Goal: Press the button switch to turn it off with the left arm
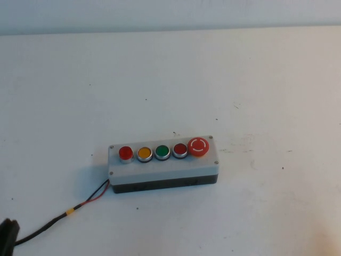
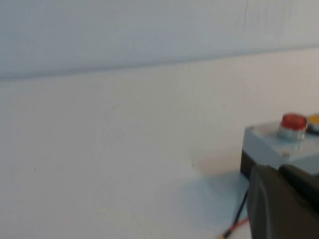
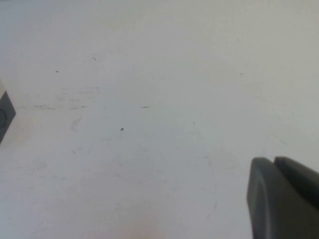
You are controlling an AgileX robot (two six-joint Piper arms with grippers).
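The grey button box lies on the white table with five buttons in a row. The button switch is the bright-red round one with a silver ring at the box's left end. It also shows in the left wrist view. My left gripper is shut and empty, low over the table, short of the box's left end and apart from the button. Only a black bit of the left arm shows at the high view's bottom left corner. My right gripper is shut and empty over bare table, right of the box.
Along the row from the switch stand a yellow button, a green button, a darker red button and a big red mushroom button. A black and red cable runs from the box's left end toward the front left. The box corner shows in the right wrist view.
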